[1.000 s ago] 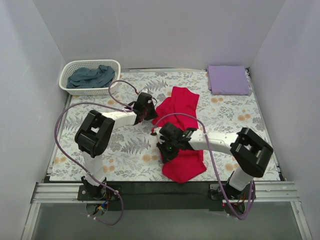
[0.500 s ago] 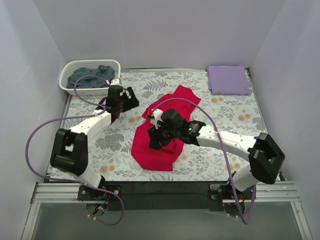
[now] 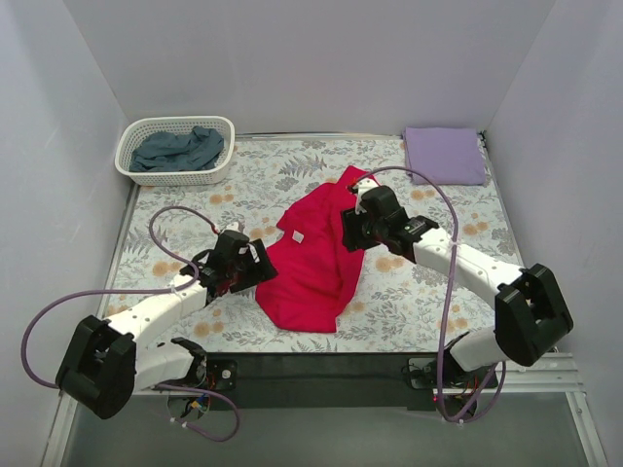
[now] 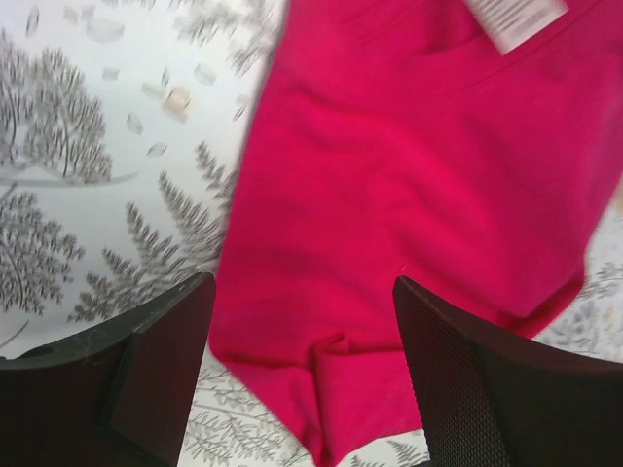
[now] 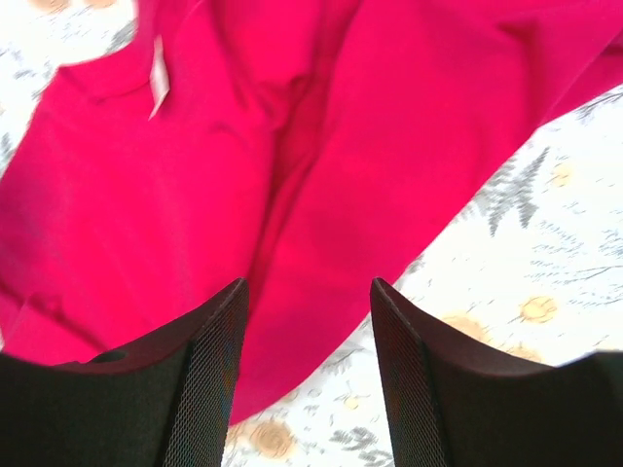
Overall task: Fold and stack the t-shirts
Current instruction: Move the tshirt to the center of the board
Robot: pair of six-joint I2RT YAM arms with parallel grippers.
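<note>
Fingers on both arms have let go: your left fingers (image 4: 156, 375) and right fingers (image 5: 200, 379) were clamped on the red t-shirt (image 3: 311, 263) a second ago and now stand apart, gripping nothing. That shirt has dropped rumpled but roughly spread in the middle of the surface (image 3: 438, 292), label showing, so I'd call it laid out, not yet folded. Your left arm reaches low from the near left corner, poised at the shirt's near left edge; your right arm stretches forward over its far right part. The lavender t-shirt (image 3: 445, 155) lies folded at the far right corner, the blue-grey t-shirt (image 3: 177, 148) in the basket (image 3: 125, 148) far left.
</note>
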